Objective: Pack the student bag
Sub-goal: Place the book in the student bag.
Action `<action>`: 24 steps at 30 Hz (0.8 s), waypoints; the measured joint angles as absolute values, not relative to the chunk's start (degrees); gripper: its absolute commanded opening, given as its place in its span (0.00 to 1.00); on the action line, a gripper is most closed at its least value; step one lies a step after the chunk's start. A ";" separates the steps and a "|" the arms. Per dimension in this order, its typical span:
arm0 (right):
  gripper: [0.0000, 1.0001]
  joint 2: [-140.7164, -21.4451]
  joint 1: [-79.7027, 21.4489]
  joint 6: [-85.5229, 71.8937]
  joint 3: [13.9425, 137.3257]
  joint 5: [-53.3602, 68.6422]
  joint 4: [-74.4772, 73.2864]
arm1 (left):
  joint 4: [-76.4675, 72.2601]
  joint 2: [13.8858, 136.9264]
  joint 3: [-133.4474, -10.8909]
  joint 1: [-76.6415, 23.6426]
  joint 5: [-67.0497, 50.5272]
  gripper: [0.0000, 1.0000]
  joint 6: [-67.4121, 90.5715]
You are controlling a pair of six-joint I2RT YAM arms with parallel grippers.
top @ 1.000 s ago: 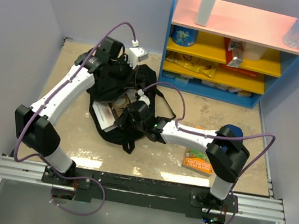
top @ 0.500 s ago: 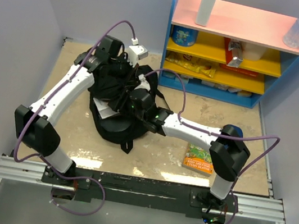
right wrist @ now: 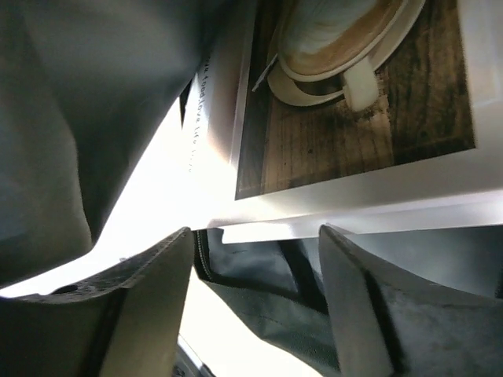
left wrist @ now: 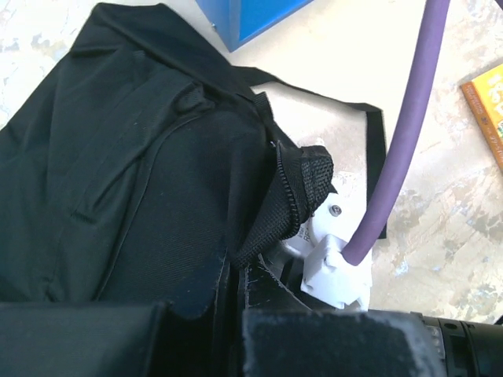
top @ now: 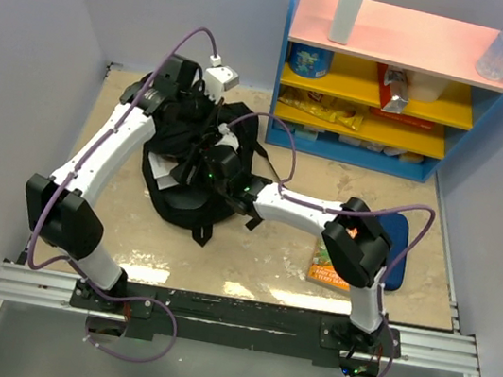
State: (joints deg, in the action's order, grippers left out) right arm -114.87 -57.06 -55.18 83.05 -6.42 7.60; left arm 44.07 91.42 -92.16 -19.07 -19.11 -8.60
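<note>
The student bag (top: 182,204) lies on the table (top: 249,267), left of centre. The left gripper (top: 191,114) is clamped on its rim fabric. The right gripper (right wrist: 255,232) is inside the bag's mouth, jaws apart and empty, with a book (right wrist: 354,118) just beyond its fingertips.

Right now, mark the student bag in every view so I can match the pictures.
Top external: student bag lies left of centre on the table, beneath both wrists.
Left wrist: student bag fills the left half, zipper edge at centre.
Right wrist: student bag is the dark fabric at left; the camera looks inside it.
Shared landmark: orange book, lower right in the top view, at the right edge in the left wrist view; absent from the right wrist view.
</note>
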 measured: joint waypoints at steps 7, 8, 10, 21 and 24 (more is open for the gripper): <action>0.50 -105.65 -57.17 -50.48 73.63 -6.44 7.33 | 45.30 91.42 -93.76 -20.49 -24.82 0.00 -7.88; 0.41 -103.18 -57.45 -49.52 70.89 -6.48 7.81 | 45.82 91.53 -94.17 -21.02 -25.63 0.00 -7.77; 0.32 -99.55 -58.30 -47.33 67.00 -6.52 8.80 | 46.65 91.92 -95.37 -21.80 -26.98 0.00 -7.44; 0.01 -100.44 -67.48 -39.55 63.42 -9.82 14.90 | 48.12 93.06 -98.06 -22.28 -29.15 0.00 -6.00; 0.01 -103.31 -67.40 -39.42 64.16 -11.40 15.11 | 48.12 93.06 -98.06 -22.28 -29.15 0.00 -5.93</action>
State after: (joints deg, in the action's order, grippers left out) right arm -103.31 -67.40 -39.42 64.16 -11.40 15.11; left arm 48.12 93.06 -98.06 -22.28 -29.15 -5.93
